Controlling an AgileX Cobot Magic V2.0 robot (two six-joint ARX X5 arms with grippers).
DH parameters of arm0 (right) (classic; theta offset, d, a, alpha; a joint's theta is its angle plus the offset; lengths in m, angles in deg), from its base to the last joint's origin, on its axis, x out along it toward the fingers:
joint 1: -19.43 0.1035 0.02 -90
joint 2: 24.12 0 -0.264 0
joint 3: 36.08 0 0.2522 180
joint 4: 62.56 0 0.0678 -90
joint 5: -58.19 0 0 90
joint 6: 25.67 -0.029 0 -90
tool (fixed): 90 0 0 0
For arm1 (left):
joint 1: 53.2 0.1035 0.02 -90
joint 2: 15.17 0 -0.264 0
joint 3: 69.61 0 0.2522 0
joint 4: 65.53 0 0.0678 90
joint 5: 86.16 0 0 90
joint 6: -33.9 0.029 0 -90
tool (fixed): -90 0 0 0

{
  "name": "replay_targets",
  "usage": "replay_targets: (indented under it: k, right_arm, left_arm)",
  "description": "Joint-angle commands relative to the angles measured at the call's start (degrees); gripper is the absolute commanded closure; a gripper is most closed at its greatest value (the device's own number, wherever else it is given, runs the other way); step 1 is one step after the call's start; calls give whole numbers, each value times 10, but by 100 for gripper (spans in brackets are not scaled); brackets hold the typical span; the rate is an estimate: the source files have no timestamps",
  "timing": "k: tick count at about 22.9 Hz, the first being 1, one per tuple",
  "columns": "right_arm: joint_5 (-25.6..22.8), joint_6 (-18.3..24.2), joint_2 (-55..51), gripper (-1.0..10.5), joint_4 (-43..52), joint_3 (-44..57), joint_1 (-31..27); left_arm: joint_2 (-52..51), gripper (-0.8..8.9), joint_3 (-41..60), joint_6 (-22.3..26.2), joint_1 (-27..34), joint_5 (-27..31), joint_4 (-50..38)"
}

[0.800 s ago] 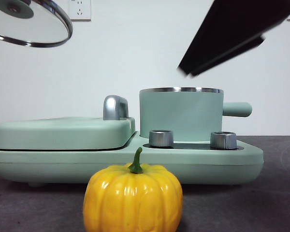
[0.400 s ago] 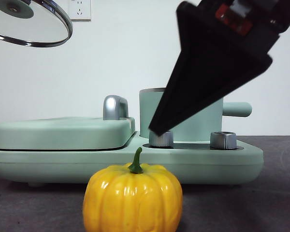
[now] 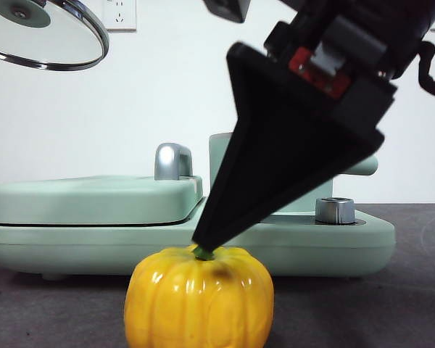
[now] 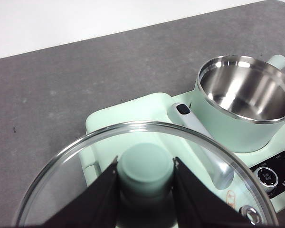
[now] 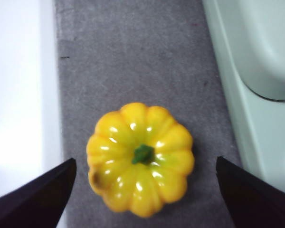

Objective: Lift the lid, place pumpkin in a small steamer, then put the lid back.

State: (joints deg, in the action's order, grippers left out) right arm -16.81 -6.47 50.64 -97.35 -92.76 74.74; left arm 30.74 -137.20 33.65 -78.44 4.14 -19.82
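The glass lid (image 3: pixel 47 36) hangs high at the upper left of the front view, tilted. My left gripper (image 4: pixel 145 173) is shut on the lid's (image 4: pixel 66 185) mint-green knob. The small steamer (image 4: pixel 244 102) stands uncovered on the cooker, its steel inside bare; in the front view only part of the small steamer (image 3: pixel 219 163) shows behind the dark arm. The yellow pumpkin (image 3: pixel 199 297) sits on the grey table in front of the cooker. My right gripper (image 5: pixel 145 190) is open, its jaws spread wide on either side above the pumpkin (image 5: pixel 140 156), one dark jaw tip reaching its green stem (image 3: pixel 202 253).
The wide mint-green cooker base (image 3: pixel 167 243) carries a flat rectangular cover (image 3: pixel 94 197) with a steel handle (image 3: pixel 172 161) and silver knobs (image 3: pixel 335 210). A white wall with a socket (image 3: pixel 119 13) stands behind. The table's edge lies close beside the pumpkin in the right wrist view.
The right arm has come down from the upper right to just above the pumpkin, now covering most of the steamer. The lid stays where it was.
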Motion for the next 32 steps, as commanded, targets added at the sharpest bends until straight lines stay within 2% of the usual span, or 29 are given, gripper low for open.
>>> replay_targets:
  k: [1, 13, 19, 21, 26, 29, 32]
  right_arm:
    - [2, -6, 21, 477, 14, -9, 10]
    - [4, -12, 81, 480, 26, -9, 13]
    - [17, -59, 77, 578, 16, -11, 13]
    - [17, -68, 70, 580, 6, -12, 12]
    - [15, -96, 43, 581, -75, -38, 12]
    - [-20, -155, 26, 581, -144, -69, 10]
    - [-53, -189, 22, 581, -240, -118, 3]
  left_arm:
    - [1, 803, -11, -4, -1, 2, -18]
    - [1, 803, -11, 0, -1, 4, -19]
    - [1, 803, -11, 2, -1, 16, -19]
    - [1, 803, -11, 2, -1, 16, -19]
    - [1, 803, -11, 2, -1, 16, -20]
    - [1, 804, -11, 2, -1, 16, -20]
    - [1, 804, -11, 2, -1, 16, -20]
